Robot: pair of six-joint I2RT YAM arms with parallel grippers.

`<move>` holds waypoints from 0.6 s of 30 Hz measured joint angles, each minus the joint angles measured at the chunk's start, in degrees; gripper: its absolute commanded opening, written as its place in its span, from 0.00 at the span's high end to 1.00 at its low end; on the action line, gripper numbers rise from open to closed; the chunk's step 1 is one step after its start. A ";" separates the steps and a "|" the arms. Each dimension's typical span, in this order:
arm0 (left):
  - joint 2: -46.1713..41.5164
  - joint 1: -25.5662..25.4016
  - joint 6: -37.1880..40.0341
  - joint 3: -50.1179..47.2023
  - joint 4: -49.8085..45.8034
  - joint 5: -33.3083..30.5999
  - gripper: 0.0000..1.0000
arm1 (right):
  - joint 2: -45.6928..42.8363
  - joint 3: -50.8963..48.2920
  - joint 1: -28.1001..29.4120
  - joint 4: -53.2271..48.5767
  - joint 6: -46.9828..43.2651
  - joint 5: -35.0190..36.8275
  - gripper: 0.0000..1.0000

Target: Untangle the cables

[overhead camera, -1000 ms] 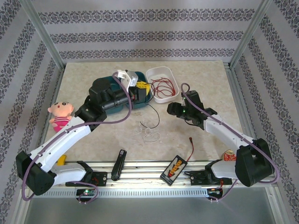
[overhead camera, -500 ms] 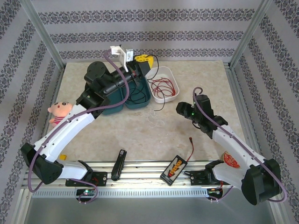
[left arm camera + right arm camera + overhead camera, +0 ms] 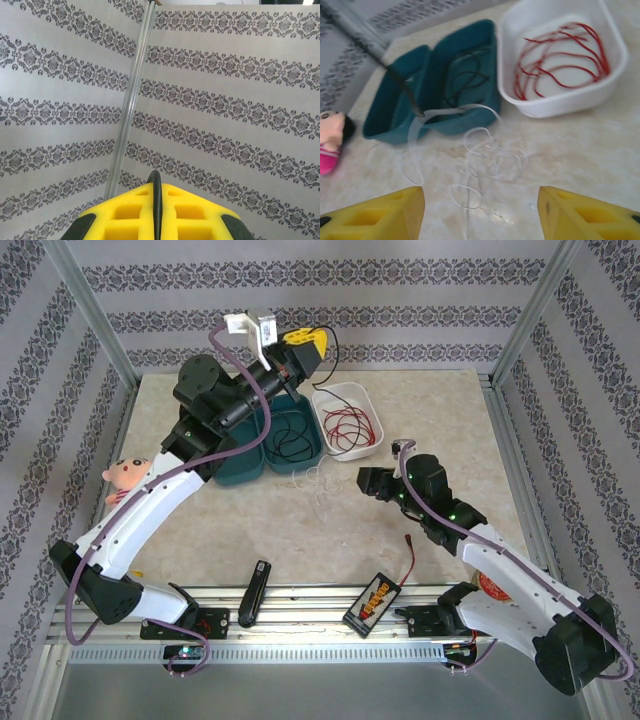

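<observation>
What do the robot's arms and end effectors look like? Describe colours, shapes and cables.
The left arm and right arm have white shells with black joints, and a thick purple cord trails along each. The left end effector and right end effector carry yellow fingers with square recesses and black trim.

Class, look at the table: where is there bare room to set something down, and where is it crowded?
Bare: the far right corner beyond the white tray; the near middle between white cable and black-and-yellow box. Crowded: around the teal bin, tray and cable.
</observation>
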 measured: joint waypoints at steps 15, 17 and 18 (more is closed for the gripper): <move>1.90 3.10 -1.16 1.40 -1.84 -2.45 1.00 | 2.58 0.00 0.46 1.95 -2.71 3.45 0.33; 1.90 5.11 -1.18 1.40 -2.36 -2.86 1.00 | 3.65 0.04 0.46 1.73 -2.58 4.17 0.29; 1.95 6.14 -1.20 1.40 -2.64 -3.02 1.00 | 4.13 0.07 0.46 1.51 -2.40 4.52 0.27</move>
